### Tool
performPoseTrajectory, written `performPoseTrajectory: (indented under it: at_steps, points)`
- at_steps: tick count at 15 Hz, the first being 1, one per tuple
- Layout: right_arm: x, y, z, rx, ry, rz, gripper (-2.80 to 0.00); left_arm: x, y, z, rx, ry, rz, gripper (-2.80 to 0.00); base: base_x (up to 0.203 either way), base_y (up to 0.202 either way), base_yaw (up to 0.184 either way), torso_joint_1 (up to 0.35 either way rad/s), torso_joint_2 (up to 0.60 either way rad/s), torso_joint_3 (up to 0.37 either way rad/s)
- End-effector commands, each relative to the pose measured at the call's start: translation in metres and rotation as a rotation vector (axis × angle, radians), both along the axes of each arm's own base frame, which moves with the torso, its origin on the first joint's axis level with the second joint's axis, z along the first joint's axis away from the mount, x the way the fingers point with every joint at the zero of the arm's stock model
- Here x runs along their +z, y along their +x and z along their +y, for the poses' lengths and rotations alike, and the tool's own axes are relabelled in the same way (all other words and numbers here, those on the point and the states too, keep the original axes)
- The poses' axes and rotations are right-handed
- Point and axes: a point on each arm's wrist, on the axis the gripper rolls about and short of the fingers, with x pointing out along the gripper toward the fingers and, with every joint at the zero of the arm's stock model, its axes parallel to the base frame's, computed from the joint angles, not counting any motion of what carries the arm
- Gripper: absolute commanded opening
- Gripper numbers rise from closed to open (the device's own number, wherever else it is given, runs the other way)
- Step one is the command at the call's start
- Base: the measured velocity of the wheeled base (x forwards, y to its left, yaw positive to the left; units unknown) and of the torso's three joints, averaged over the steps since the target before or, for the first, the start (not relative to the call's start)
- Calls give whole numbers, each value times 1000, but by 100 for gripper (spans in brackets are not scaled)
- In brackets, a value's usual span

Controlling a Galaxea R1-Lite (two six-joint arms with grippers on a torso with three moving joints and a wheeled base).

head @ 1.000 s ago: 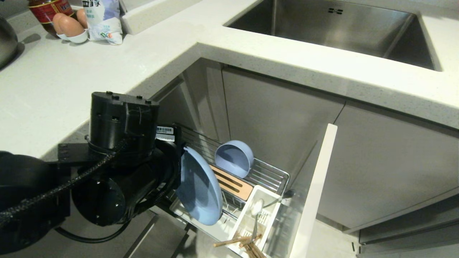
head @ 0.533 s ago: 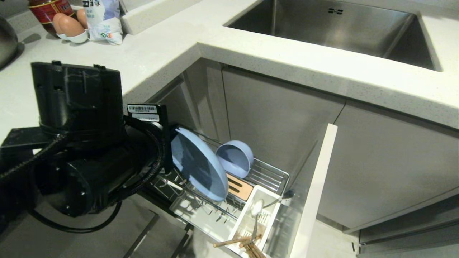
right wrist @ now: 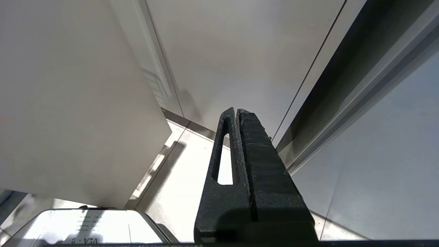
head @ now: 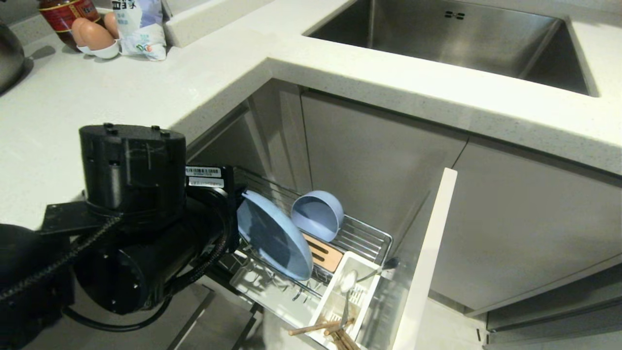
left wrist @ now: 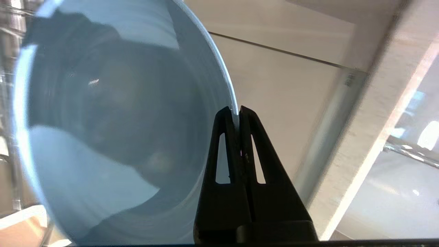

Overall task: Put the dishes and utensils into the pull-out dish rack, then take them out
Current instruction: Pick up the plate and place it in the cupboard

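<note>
Head view has the left gripper pinched tight on the plate rim over the rack, bowl, spoon and chopsticks sitting loaded, right gripper closed on nothing, so loading or unloading is honestly anyone's guess.

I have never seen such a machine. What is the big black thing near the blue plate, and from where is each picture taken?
It is the left arm of a two-armed kitchen robot. The wide picture comes from a camera on its head, looking down at a white stone counter and a pulled-out chrome wire dish rack below it. The other two pictures come from cameras on the wrists. The left end effector is shut on the rim of the pale blue plate, holding it tilted over the rack. A pale blue round bowl stands in the rack; a silver metal spoon and wooden chopsticks sit in its white caddy. The right end effector is shut, empty, beside grey cabinet panels.
</note>
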Motion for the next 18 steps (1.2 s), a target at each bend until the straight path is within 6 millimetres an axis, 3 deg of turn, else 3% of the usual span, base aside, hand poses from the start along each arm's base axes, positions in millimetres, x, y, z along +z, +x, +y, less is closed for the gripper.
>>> performPoseTrajectory:
  at_steps: [1, 12, 17, 18]
  points:
    - [0, 0, 0, 1, 0, 0, -280, -7, 2, -1, 4, -9, 22, -280, 0, 0, 0, 0, 0, 0]
    - [0, 0, 0, 1, 0, 0, -280, -42, 17, -10, 18, 127, 162, -280, 0, 0, 0, 0, 0, 0]
    - [0, 0, 0, 1, 0, 0, -280, -41, 17, -11, 14, 127, 162, -280, 0, 0, 0, 0, 0, 0]
    - [0, 0, 0, -1, 0, 0, -280, -40, 17, -10, 14, 127, 160, 0, 0, 0, 0, 0, 0, 0]
